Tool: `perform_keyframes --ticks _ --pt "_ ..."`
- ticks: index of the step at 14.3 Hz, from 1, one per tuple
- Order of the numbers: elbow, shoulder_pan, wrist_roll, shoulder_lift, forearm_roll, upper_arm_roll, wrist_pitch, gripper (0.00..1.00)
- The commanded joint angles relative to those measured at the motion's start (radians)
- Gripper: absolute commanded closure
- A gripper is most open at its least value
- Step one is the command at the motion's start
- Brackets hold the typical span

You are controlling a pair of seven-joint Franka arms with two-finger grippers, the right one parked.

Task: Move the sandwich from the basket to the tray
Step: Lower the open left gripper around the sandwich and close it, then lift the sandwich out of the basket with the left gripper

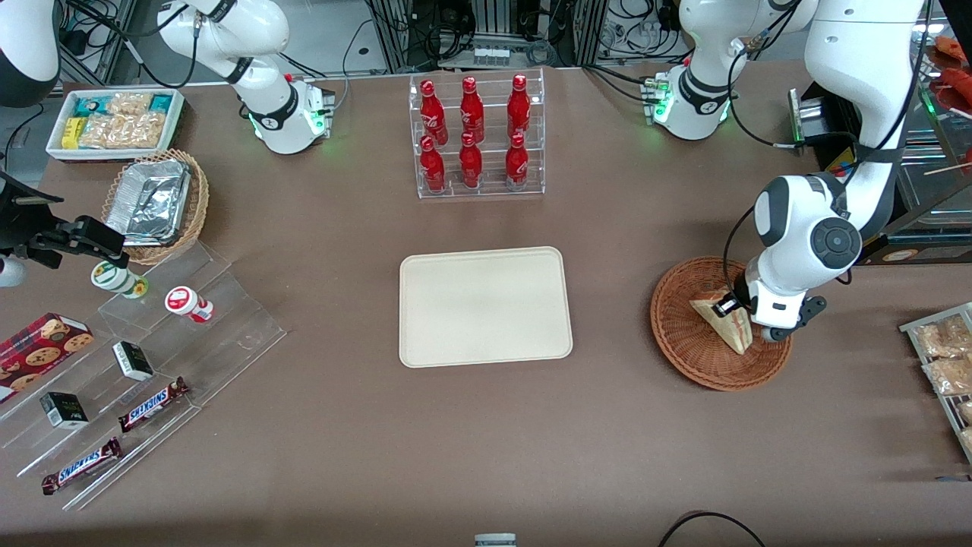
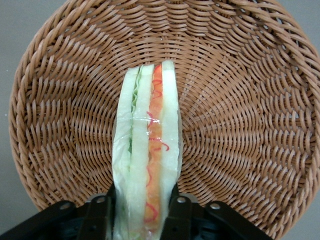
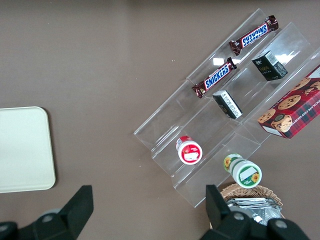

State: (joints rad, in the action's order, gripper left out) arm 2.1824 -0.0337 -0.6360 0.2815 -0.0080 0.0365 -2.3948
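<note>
Pincer [image 2: 141, 212] down inside the basket [image 1: 683, 346], black fingers [image 2: 100, 215] pressed against both flat bread faces of the sandwich [image 2: 147, 150]; clamped on it, one finger each side, filling edge of red, green and white layers showing between them. Sandwich [image 1: 725, 319] standing on edge on the woven floor, point reaching away from the pincer toward the basket's middle; whether lifted clear of the wicker or touching it, impossible to tell. Basket rim [image 2: 30, 100] curving all round the pincer. Cream tray [image 1: 486, 308] flat on the brown table [image 1: 486, 456], well apart from the pincer, toward the parked arm's end; nothing on it. Clear rack of red bottles [image 1: 474, 137] farther from the front camera than the tray, likewise well apart from the pincer.
</note>
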Motion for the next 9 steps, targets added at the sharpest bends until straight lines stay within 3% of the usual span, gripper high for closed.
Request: perform_keyframes --ticks 1,4,9 --pt "-0.013 -0.012 0.002 -0.048 -0.009 -0.006 0.075 1.0" --pt "-0.096 -0.017 0.016 -0.068 -0.004 0.009 0.23 1.0" --pt "-0.228 -0.023 0.022 -0.05 -0.004 0.134 0.399 1.0"
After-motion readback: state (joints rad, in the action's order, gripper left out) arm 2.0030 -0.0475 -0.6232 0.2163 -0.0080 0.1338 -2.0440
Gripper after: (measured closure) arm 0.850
